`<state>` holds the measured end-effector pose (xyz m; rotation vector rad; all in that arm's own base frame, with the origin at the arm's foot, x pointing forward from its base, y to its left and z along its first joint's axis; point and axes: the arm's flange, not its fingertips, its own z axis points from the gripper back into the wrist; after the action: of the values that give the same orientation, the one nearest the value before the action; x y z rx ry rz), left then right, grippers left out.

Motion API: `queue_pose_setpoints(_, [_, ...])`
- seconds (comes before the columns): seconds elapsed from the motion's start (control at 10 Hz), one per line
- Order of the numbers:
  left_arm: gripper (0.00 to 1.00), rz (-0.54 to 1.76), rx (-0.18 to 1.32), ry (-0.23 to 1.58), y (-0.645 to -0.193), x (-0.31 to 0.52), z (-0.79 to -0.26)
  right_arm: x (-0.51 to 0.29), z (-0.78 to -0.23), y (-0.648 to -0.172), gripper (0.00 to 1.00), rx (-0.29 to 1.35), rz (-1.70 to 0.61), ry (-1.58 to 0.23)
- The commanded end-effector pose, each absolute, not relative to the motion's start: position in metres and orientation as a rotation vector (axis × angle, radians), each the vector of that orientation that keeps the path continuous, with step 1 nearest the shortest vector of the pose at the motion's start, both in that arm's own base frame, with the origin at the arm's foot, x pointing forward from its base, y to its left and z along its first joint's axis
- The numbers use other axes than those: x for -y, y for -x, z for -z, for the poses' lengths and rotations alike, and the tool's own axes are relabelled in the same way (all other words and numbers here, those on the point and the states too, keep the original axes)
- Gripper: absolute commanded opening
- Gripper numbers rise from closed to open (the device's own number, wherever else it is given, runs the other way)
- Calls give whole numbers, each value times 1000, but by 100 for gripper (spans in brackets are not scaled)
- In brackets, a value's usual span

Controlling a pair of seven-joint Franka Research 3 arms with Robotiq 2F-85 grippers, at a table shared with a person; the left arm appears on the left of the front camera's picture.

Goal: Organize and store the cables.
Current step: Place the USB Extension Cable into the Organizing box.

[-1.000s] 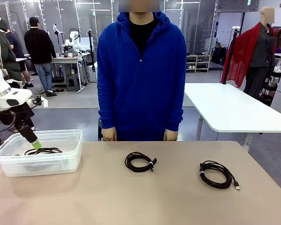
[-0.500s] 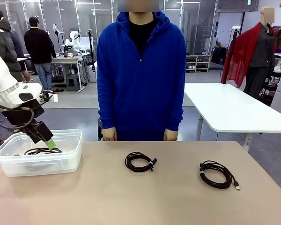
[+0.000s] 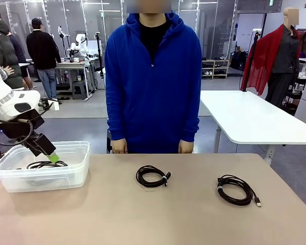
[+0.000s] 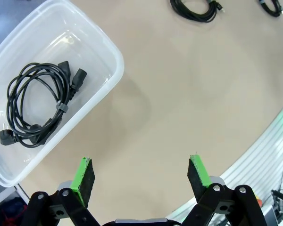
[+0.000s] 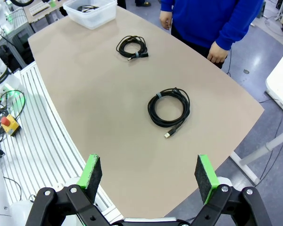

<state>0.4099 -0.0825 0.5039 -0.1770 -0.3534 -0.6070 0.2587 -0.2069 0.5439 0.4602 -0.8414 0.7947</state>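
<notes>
A clear plastic bin at the table's left holds one coiled black cable with chunky power plugs. My left gripper hangs open and empty high over the table beside that bin. From the left wrist, the same cable lies in the bin, up and left of the open gripper. Two more cables lie on the table: a small strapped coil in the middle and a larger coil with a USB plug to the right. My right gripper is open, high up on my side of the USB coil.
A person in a blue hoodie stands at the far edge with both hands down by the table. The tan tabletop lies bare in front of the coils. White slatted framing borders the table on the robot's side.
My left gripper has shifted a little to the right beside the bin, and the arm rose slightly. The cables and the person have not moved.
</notes>
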Motion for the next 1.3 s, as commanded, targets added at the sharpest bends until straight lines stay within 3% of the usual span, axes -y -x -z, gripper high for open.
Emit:
queue_pose_setpoints(0.0, [100, 648, 401, 154, -400, 85, -501, 207, -544, -260, 100, 843, -792, -455])
queue_pose_setpoints(0.6, [100, 610, 360, 183, -408, 82, -502, 207, -544, -260, 100, 843, -792, -455])
queue_pose_setpoints(0.8, [100, 585, 354, 79, -413, 133, -518, 207, -544, -260, 100, 843, -792, -455])
queue_pose_setpoints(1.2, [100, 582, 346, 147, -412, 217, -520, 207, -544, -260, 100, 843, -792, -455])
